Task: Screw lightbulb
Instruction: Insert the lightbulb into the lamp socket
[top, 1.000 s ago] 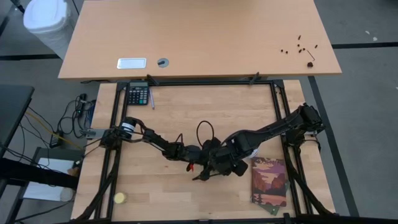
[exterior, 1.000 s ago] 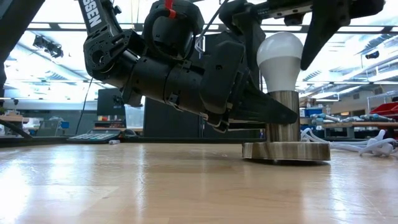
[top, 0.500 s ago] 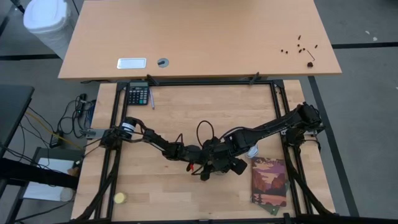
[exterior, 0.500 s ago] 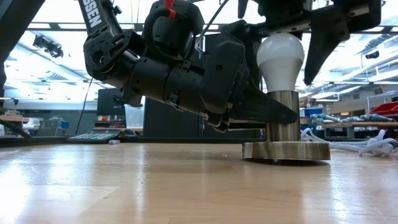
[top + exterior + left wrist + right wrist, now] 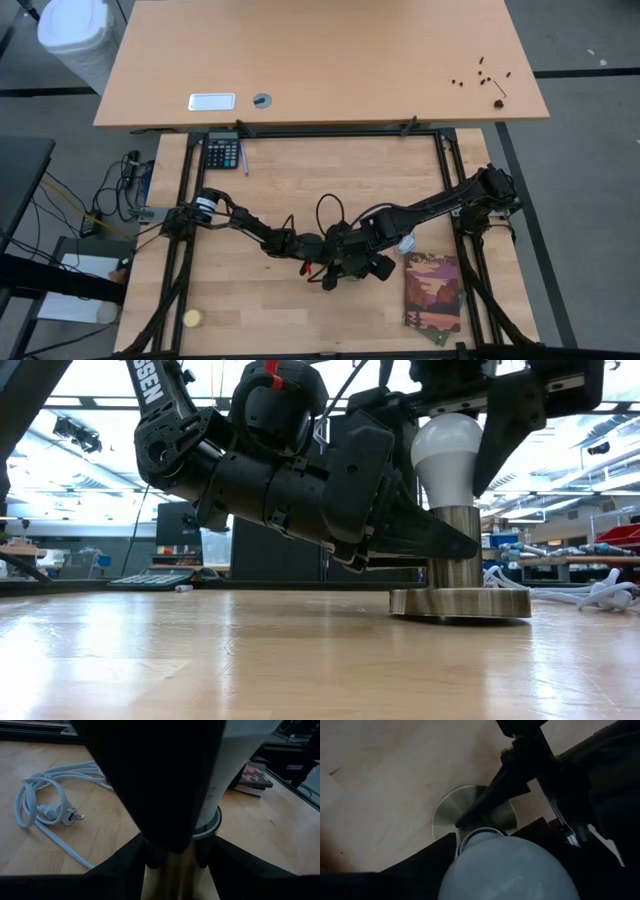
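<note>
White letters "SEN" on a dark arm [image 5: 160, 400], partly cut off

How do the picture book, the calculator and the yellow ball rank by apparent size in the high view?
1. Picture book, largest, lying on the table's right side.
2. Calculator, clearly smaller, at the far left edge.
3. Yellow ball, smallest, near the front left corner.
All three lie at table height, so nearness barely skews this.
</note>
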Available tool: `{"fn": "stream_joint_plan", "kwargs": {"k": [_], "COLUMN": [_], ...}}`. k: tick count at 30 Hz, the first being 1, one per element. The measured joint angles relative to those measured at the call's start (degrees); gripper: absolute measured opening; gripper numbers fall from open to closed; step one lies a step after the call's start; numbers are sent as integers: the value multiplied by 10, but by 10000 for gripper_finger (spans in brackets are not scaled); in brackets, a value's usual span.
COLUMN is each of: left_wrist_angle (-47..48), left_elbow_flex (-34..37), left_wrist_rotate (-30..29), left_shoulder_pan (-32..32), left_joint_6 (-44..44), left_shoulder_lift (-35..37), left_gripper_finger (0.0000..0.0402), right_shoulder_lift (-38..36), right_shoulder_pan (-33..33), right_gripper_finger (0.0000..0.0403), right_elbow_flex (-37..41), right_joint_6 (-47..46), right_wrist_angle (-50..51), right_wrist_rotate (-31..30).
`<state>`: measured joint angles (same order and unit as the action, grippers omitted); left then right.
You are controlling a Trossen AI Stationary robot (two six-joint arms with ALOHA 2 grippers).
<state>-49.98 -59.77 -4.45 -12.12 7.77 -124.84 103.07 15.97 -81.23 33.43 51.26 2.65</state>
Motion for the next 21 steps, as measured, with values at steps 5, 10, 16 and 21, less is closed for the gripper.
{"fn": "stream_joint_plan", "kwargs": {"k": [5, 10, 16, 21], "left_wrist_angle": [0, 0, 0, 0], "left_elbow_flex": [0, 0, 0, 0], "left_wrist_rotate": [0, 0, 0, 1], "left_shoulder_pan": [0, 0, 0, 0], "left_joint_6": [0, 0, 0, 2], "left_shoulder_lift": [0, 0, 0, 0], "left_gripper_finger": [189, 188, 188, 188], "right_shoulder_lift": [0, 0, 0, 0], "right_shoulder_pan": [0, 0, -1, -2], "right_gripper_finger": [259, 256, 273, 260], "right_elbow_flex": [0, 0, 0, 0], "right_joint_6": [-14, -30, -115, -253], "right_wrist_angle": [-1, 1, -1, -3], "right_wrist_rotate": [-1, -1, -2, -6]}}
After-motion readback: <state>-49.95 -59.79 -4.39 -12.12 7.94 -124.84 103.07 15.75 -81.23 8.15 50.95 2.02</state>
